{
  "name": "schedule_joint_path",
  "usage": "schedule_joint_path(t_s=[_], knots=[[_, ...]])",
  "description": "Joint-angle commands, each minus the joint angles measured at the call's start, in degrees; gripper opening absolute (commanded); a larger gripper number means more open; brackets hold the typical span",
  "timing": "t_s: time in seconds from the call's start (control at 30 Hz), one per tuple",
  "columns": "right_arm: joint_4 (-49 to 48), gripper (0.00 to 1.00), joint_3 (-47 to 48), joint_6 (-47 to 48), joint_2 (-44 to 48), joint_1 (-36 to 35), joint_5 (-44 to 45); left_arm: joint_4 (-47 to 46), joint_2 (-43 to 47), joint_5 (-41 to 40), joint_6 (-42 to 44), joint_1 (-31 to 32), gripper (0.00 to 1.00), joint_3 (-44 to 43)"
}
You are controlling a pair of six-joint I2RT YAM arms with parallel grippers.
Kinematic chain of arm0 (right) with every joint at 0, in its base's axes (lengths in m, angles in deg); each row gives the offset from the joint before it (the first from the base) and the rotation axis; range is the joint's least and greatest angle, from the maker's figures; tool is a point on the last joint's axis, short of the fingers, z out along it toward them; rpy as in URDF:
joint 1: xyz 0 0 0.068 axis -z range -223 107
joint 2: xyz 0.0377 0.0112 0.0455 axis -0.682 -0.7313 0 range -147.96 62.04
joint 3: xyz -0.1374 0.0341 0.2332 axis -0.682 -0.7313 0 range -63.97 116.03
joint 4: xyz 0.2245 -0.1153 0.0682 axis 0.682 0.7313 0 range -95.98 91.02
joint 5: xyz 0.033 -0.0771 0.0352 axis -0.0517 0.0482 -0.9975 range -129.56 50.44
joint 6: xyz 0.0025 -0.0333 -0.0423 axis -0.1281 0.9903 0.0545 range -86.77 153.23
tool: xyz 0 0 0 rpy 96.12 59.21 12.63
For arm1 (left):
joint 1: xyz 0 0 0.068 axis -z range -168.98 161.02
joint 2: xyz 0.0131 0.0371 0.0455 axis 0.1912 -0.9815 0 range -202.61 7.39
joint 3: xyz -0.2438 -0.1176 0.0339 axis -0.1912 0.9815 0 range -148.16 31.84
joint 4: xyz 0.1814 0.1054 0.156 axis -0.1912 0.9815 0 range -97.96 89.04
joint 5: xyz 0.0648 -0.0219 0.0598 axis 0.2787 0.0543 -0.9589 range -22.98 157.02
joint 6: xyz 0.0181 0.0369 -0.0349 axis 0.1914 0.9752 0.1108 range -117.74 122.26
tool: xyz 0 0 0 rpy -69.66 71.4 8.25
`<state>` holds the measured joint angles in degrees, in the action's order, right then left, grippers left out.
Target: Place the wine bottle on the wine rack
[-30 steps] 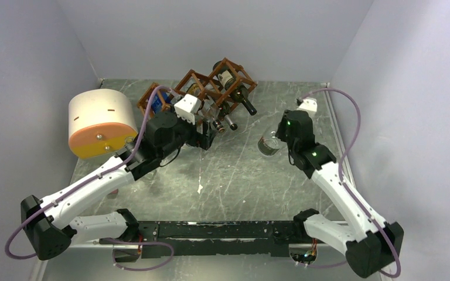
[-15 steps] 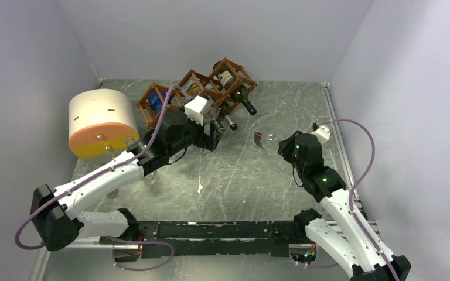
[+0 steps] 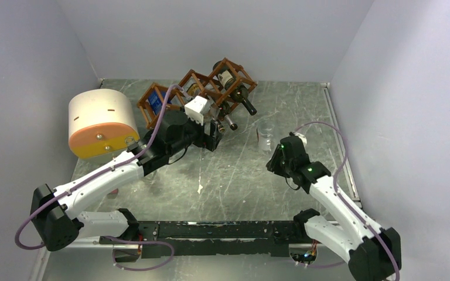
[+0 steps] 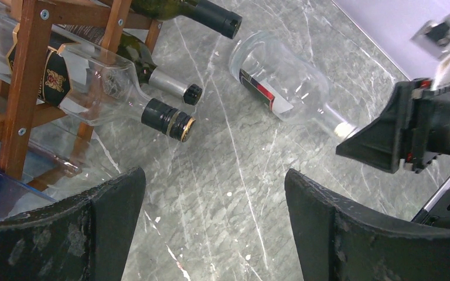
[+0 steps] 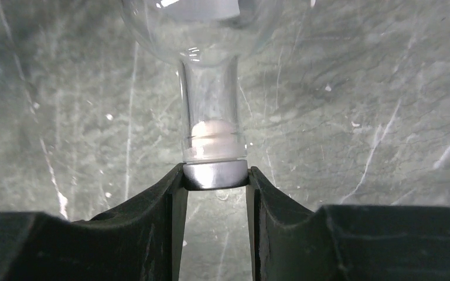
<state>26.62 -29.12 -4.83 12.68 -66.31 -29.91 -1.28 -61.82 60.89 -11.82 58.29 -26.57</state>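
The clear wine bottle (image 3: 263,138) with a red-and-white label lies low over the table, base toward the rack; it also shows in the left wrist view (image 4: 281,82). My right gripper (image 5: 215,175) is shut on its silver cap, seen in the top view (image 3: 274,157) right of centre. The reddish-brown wine rack (image 3: 202,88) stands at the back and holds several bottles, seen close in the left wrist view (image 4: 26,70). My left gripper (image 4: 214,222) is open and empty just in front of the rack (image 3: 212,136).
A cream-and-orange cylinder (image 3: 99,123) lies at the left beside the left arm. A dark bottle (image 3: 241,95) sticks out of the rack's right cell. A clear bottle with a black cap (image 4: 123,102) and a dark bottle (image 4: 164,82) jut from the lower cells.
My right arm has drawn back toward the near edge, its gripper now on the clear bottle's cap. My left arm moved a little forward and right, then stayed.
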Motion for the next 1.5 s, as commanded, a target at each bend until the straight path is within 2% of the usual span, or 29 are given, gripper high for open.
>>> schedule_joint_path(t_s=[0.0,0.27,0.43,0.83,1.03,1.47], knots=[[-2.89,0.00,-0.15,3.47,-5.84,-0.01,-3.93,-1.76,1.35,1.04,-0.72,-0.48,0.92,-1.45],[-5.85,0.01,-0.50,4.87,-11.48,-0.14,-1.17,-1.50,2.06,0.67,-0.20,-0.42,0.92,-1.08],[-6.86,0.15,-0.77,5.49,-14.13,-0.32,-0.47,-1.03,1.58,0.14,-0.06,-0.43,0.92,-1.36],[-7.93,0.29,-0.77,5.56,-18.71,-0.42,1.16,-1.10,1.60,-0.65,0.23,-0.46,0.92,-0.94],[-9.34,0.42,-0.13,5.37,-20.43,-0.42,2.96,-1.32,2.48,-1.27,0.44,-0.50,0.92,-0.40],[-13.17,0.50,4.54,9.21,-28.42,-0.35,5.99,-0.59,3.90,-2.70,0.81,-0.50,0.92,0.14]])
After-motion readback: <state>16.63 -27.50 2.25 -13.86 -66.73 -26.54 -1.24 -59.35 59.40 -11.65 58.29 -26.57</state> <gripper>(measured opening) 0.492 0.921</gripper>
